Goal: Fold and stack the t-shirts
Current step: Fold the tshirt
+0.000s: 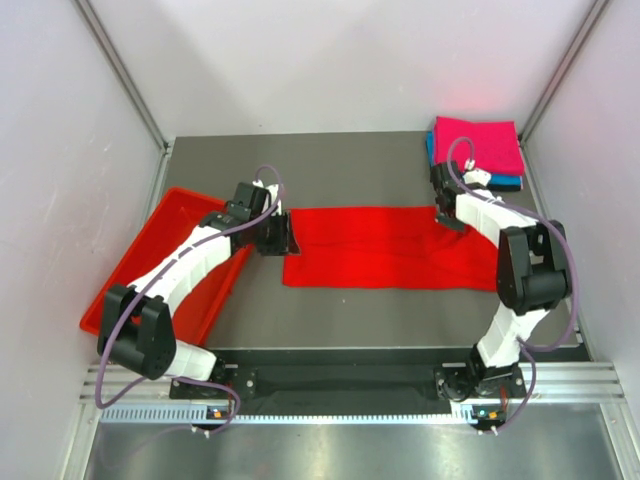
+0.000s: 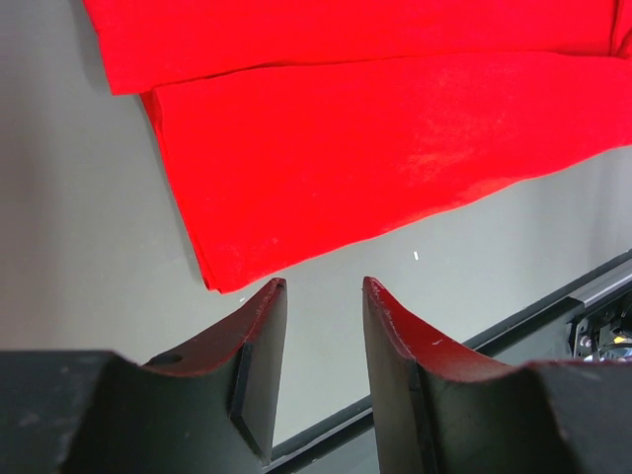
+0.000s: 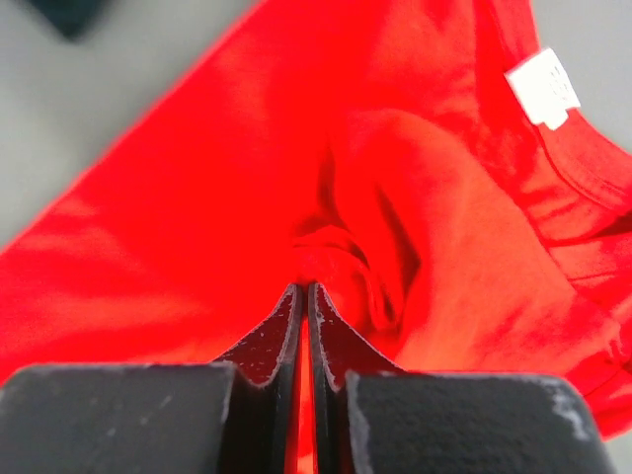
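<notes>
The bright red t-shirt (image 1: 390, 247) lies folded into a long strip across the middle of the table; it also shows in the left wrist view (image 2: 375, 138) and the right wrist view (image 3: 247, 178). My left gripper (image 1: 283, 238) is open and empty at the strip's left end, just off its corner (image 2: 321, 286). My right gripper (image 1: 447, 218) is shut on a bunched fold of the red t-shirt (image 3: 304, 284) near its white collar tag (image 3: 543, 87). The magenta-pink t-shirt (image 1: 480, 143) lies folded on the teal-blue t-shirt (image 1: 508, 183) at the back right. The black t-shirt lies under them.
A rigid red plastic tray (image 1: 140, 270) stands at the left, under my left arm. The enclosure walls stand close on both sides. The table's near edge rail (image 2: 592, 291) runs along the front.
</notes>
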Controlling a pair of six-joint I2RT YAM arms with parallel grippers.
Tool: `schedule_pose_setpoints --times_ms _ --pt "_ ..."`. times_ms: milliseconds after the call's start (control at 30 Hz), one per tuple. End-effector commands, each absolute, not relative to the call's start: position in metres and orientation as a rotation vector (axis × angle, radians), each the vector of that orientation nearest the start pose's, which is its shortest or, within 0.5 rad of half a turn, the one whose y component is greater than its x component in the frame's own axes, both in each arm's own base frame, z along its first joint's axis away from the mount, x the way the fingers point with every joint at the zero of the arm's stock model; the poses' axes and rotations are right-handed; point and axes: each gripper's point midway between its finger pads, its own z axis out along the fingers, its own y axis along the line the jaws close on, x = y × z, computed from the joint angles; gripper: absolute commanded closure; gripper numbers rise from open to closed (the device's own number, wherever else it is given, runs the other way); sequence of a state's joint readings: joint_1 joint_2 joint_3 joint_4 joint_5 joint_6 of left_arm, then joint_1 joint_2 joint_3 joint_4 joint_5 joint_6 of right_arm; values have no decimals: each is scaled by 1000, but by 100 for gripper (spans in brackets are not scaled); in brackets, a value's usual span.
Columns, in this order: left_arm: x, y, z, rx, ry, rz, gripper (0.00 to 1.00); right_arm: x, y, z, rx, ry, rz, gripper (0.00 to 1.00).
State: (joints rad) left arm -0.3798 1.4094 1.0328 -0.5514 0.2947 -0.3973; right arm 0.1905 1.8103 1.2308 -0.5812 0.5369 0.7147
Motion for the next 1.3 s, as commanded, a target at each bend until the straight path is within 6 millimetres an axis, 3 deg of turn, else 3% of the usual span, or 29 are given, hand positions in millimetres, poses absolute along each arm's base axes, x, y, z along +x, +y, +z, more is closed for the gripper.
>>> schedule_pose_setpoints --times_ms 0,167,300,667,767,867,967,1000,1033,1067,1100,1133,1267 --pt "298 -188 135 111 2524 -690 58 413 34 100 691 2257 -240 100" --pt "298 -187 135 106 2524 -688 59 419 61 107 600 2245 -135 100" --pt "299 -187 135 101 2524 -684 59 425 85 100 537 2258 -80 100" --pt "298 -181 129 79 2547 -641 58 437 113 75 482 2292 -13 100" --pt "297 -177 123 58 2568 -614 57 439 112 71 480 2305 -27 99" --pt "296 -175 118 43 2589 -594 56 437 111 74 464 2323 -43 86" --pt "293 -175 114 46 2605 -597 56 432 104 89 429 2332 -72 79" --pt "293 -175 114 45 2608 -601 56 428 101 92 417 2349 -70 66" --pt "292 -177 115 48 2610 -612 55 427 100 95 398 2364 -53 61" --pt "290 -182 117 60 2611 -653 55 428 85 99 371 2383 -47 58" --pt "291 -188 122 77 2594 -703 54 422 88 95 318 2441 38 57" --pt "291 -194 127 92 2580 -752 54 421 70 95 324 2454 54 56" --pt "293 -227 152 136 2486 -1020 52 419 43 101 253 2455 234 51"
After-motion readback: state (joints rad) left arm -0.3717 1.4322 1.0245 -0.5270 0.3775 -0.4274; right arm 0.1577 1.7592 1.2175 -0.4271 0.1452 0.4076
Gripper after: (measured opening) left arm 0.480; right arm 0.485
